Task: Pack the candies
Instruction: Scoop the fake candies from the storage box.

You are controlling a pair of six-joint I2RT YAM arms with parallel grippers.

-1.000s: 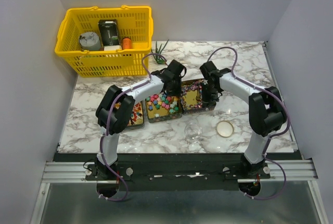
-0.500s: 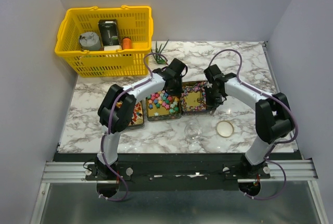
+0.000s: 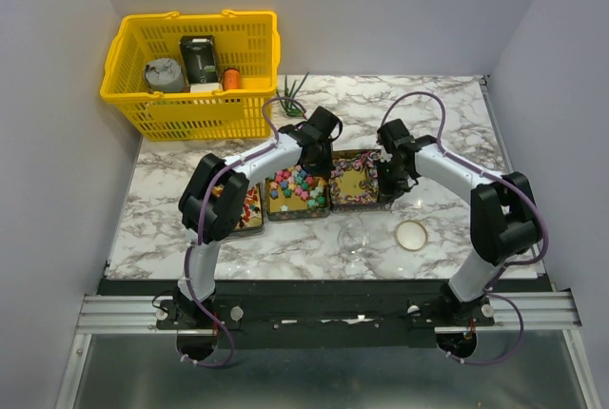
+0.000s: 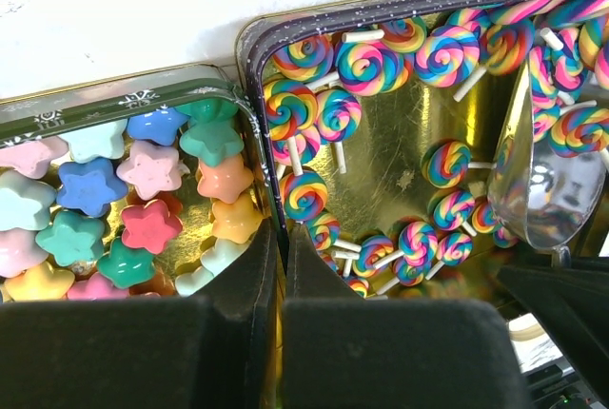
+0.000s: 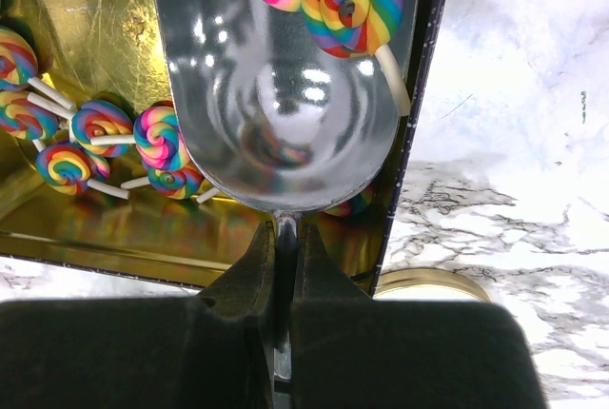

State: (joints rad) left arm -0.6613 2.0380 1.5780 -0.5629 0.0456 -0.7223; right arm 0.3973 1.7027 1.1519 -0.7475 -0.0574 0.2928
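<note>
Rainbow lollipop candies (image 4: 381, 57) lie in a dark-rimmed gold tin (image 3: 354, 181). Star-shaped candies (image 4: 124, 200) of mixed colours fill the middle tin (image 3: 298, 190). My left gripper (image 4: 282, 238) is shut on the lollipop tin's left wall (image 4: 257, 95), where it meets the star tin. In the top view the left gripper (image 3: 317, 164) sits at the tins' far side. My right gripper (image 5: 285, 238) is shut on the handle of a shiny metal scoop (image 5: 285, 95). The scoop is inside the lollipop tin by its right wall, with a few lollipops (image 5: 352, 0) at its mouth.
A third tin (image 3: 243, 209) of candies stands at the left of the row. A clear glass jar (image 3: 353, 236) and a round gold lid (image 3: 411, 234) sit in front of the tins. A yellow basket (image 3: 195, 71) with items stands at the back left.
My right arm has shifted a little, carrying the scoop toward the lollipop tin's front side. The left gripper has stayed on the tin wall.
</note>
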